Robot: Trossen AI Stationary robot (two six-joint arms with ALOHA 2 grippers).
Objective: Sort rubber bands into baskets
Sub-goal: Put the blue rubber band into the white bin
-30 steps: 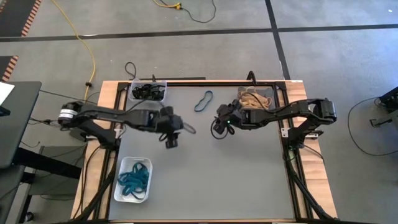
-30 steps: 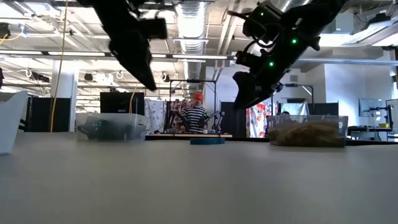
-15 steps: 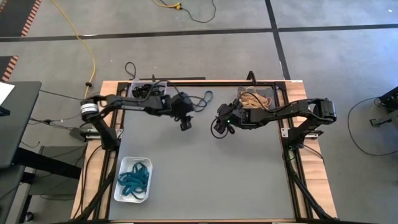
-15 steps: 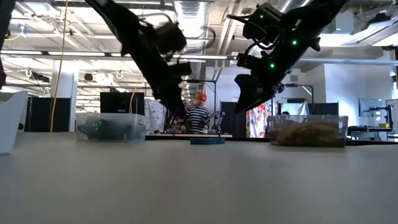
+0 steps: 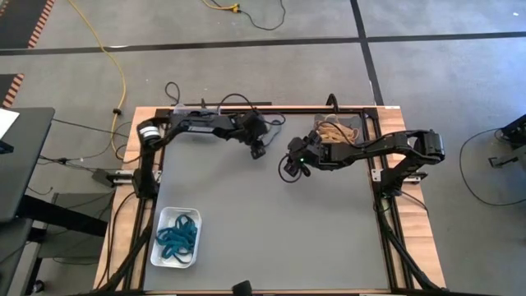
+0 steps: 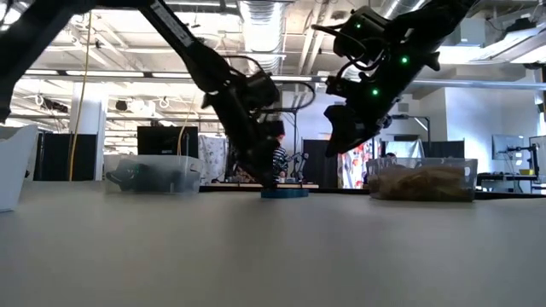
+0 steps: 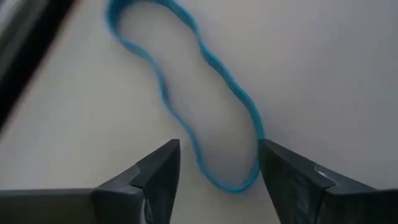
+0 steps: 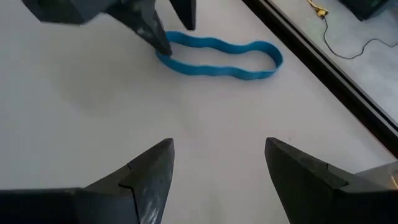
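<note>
The loose teal rubber band (image 7: 205,112) lies flat on the desk (image 5: 271,222) near the far edge, roughly midway between the 2 far baskets. It's a thin, long wavy loop, bright teal-blue, matte, w/ a slight kink along each side. Judging by looks it'll be very light, soft and floppy; it should sag and stretch once lifted and may snag or slide on the desk rather than come up clean. Best hold is prob. across 1 strand at the near end of the loop, 1 finger inside and 1 outside, pinched right down at the desk surface.

The left claw (image 7: 217,163) is spread, its 2 fingers straddling the near end of the band, tips low at the desk, nothing pinched yet. The right claw (image 8: 217,163) is also spread and empty, hovering above the desk just beside the band, pointing at it.

Outward: the clear basket (image 5: 191,116) w/ black bands sits at the far left corner, partly under the left arm; the clear basket (image 5: 359,123) w/ tan bands at the far right; the white basket (image 5: 158,247) w/ teal bands near the front left, well apart from the loose band.
</note>
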